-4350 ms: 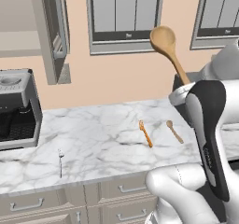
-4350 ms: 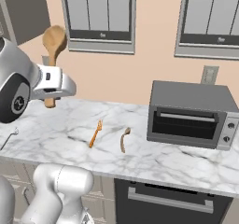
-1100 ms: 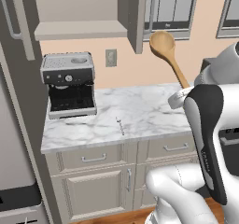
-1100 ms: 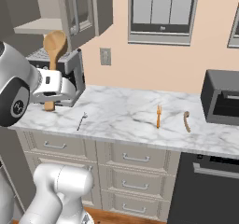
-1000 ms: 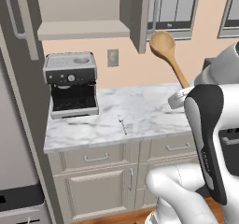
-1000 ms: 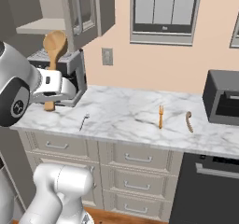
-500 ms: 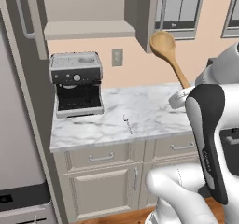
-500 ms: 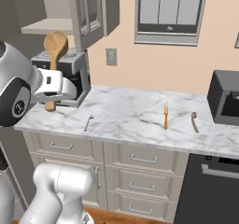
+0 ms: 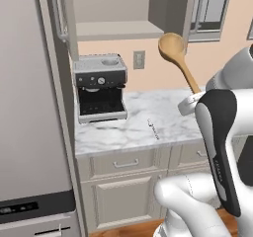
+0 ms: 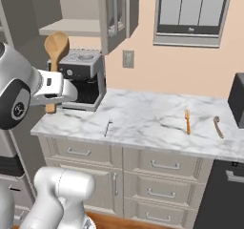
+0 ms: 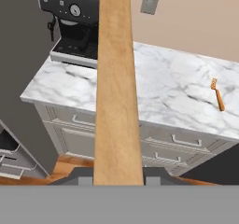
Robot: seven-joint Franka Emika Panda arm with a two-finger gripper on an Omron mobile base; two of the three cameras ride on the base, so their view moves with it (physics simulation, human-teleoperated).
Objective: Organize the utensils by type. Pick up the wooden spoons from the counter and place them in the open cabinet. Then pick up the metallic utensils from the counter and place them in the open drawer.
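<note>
Large wooden spoon (image 9: pixel 179 58), clamped upright in gripper (image 10: pixel 51 95); bowl should have been raised level with open cabinet (image 9: pixel 114 30) shelf before release.

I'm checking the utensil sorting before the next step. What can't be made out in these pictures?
- End effector: in the left base view the forearm hides its grip on the large wooden spoon.
- Small silver utensil: too thin to tell its type.
- Cabinet: top cut off by the frame.
- Hand view: the spoon's handle hides a strip of the counter.
</note>
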